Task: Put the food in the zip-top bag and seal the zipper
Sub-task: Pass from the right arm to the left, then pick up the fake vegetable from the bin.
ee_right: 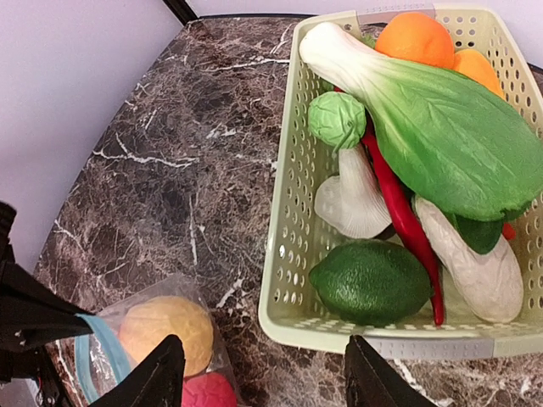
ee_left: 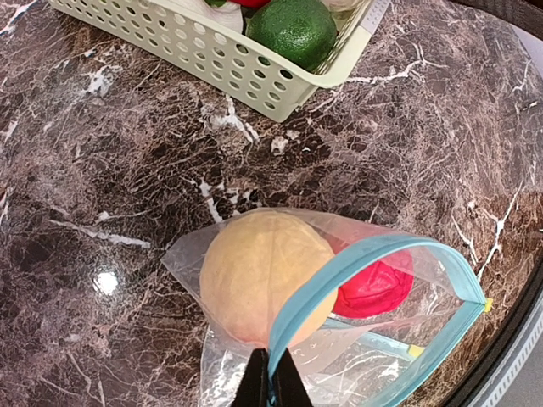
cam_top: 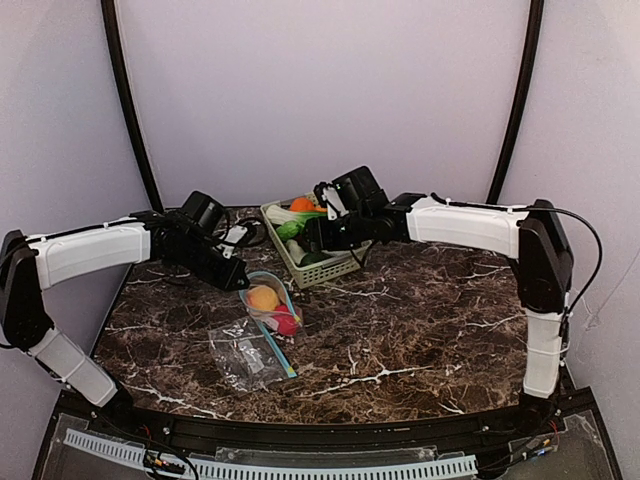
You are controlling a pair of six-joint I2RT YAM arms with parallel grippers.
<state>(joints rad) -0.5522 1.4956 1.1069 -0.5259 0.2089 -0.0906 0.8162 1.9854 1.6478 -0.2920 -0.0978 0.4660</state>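
The zip-top bag (cam_top: pixel 272 310) lies on the table with its blue zipper mouth held up. My left gripper (ee_left: pixel 271 386) is shut on the zipper rim of the bag (ee_left: pixel 382 348). Inside it are a peach (ee_left: pixel 254 271) and a red apple (ee_left: pixel 373 287). My right gripper (ee_right: pixel 263 381) hangs open and empty above the near corner of the basket, between the basket and the bag. More food fills the basket: an orange (ee_right: pixel 414 38), leafy greens (ee_right: pixel 450 127), a red chilli (ee_right: pixel 399 203), a white radish (ee_right: pixel 475 267) and a dark green fruit (ee_right: pixel 371 280).
The pale green lattice basket (ee_right: pixel 280 254) stands at the back middle of the marble table (cam_top: pixel 420 330). Crumpled clear plastic (cam_top: pixel 240 355) lies in front of the bag's mouth. Both arms reach in from the sides toward the back middle.
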